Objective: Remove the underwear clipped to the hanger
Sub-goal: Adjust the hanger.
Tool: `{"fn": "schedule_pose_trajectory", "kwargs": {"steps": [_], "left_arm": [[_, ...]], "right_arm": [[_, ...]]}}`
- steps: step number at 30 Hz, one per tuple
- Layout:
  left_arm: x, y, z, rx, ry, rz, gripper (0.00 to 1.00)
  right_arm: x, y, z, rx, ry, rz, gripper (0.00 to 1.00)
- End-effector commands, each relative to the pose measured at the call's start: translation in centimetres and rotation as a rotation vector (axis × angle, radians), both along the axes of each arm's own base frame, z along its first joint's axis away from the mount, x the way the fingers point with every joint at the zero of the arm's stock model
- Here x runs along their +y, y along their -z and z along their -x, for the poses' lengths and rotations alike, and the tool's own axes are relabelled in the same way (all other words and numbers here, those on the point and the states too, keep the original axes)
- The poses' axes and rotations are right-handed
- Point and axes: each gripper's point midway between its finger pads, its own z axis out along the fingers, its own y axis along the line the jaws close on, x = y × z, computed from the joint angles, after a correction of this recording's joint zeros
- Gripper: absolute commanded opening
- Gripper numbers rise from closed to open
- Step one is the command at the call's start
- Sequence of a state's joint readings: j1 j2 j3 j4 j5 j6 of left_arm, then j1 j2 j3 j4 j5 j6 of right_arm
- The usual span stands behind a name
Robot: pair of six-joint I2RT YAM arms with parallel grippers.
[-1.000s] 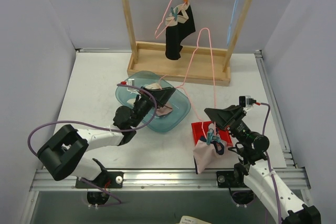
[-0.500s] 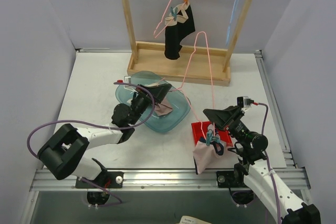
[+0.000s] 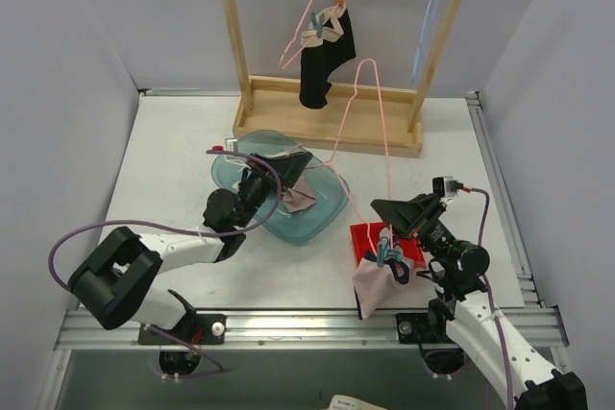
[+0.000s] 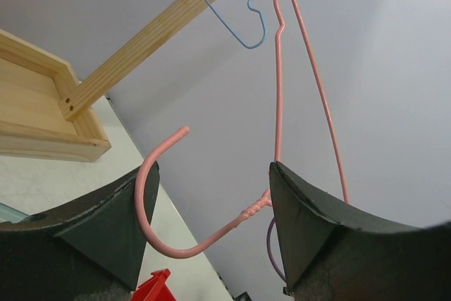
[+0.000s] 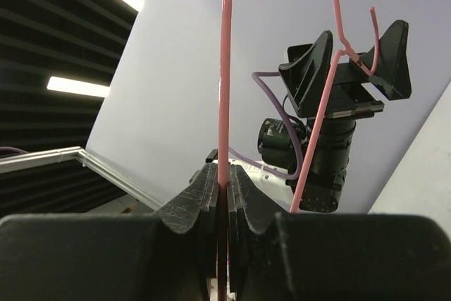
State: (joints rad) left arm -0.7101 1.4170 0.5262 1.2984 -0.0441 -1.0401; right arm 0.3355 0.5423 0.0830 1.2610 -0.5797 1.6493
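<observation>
My right gripper [image 3: 384,210] [image 5: 223,174] is shut on the wire of a pink hanger [image 3: 386,141] [image 5: 225,68] held upright over the table's near right. A pale pink underwear [image 3: 378,283] hangs from its low end under a blue clothespin [image 3: 384,256]. The hanger's hook [image 4: 169,248] lies between the fingers of my open left gripper [image 3: 298,165] [image 4: 213,168], touching the left finger [image 4: 106,237]. A black underwear [image 3: 322,60] with a beige waistband is clipped to another pink hanger on the wooden rack [image 3: 327,127]. One more pale underwear [image 3: 300,197] lies in a teal bowl [image 3: 231,175].
A red container [image 3: 363,237] sits under the held hanger, by the right gripper. A blue hanger [image 3: 428,26] [image 4: 232,33] hangs at the rack's right end. The rack's base spans the back of the table. Walls close in both sides.
The held hanger's top has tipped slightly left and my left gripper has shifted a little left with the hook between its fingers. The right gripper stays shut on the wire.
</observation>
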Motion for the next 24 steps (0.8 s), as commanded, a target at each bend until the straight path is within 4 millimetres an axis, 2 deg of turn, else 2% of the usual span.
{"fn": "schedule_pose_trajectory", "kwargs": {"steps": [1,16,24], "left_arm": [[2.9,-8.6,3.2,-0.26,-0.001,0.223,0.73],[2.5,-9.6,2.2,-0.278,-0.011,0.235,0.73],[3.6,-9.8,2.0,-0.287,-0.035,0.237,0.73]], "right_arm": [[-1.4,-5.1,4.4,-0.307,-0.008,-0.108,0.0],[-1.4,-4.9,4.1,-0.298,0.001,-0.106,0.0],[-1.4,-5.1,3.9,-0.302,0.013,-0.105,0.0]]}}
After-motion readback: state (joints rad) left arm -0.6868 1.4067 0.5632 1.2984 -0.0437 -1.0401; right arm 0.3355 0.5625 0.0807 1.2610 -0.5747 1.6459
